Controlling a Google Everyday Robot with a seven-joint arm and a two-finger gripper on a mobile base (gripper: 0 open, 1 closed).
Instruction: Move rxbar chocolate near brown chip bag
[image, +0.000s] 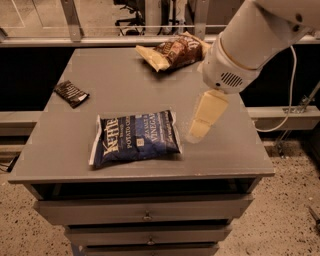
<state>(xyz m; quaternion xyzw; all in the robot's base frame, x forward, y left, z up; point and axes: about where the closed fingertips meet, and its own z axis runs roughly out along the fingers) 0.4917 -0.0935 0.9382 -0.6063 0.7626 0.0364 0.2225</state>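
On the grey cabinet top (125, 85), the arm slants down from the right. Its gripper (201, 126) hangs beside the blue Kettle chip bag (135, 139); it is spread wide. The rxbar chocolate (71, 93) lies far left, well apart from the brown chip bag (172, 50).

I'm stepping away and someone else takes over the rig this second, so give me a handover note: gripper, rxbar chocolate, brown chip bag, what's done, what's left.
Gripper: hangs over the right side of the table, just right of the blue Kettle bag, far from the bar.
Rxbar chocolate: flat by the left edge.
Brown chip bag: at the far edge, right of centre.
Done: nothing yet; bar and bag lie well apart.
Left: cross to the bar, grasp it, set it beside the brown chip bag.
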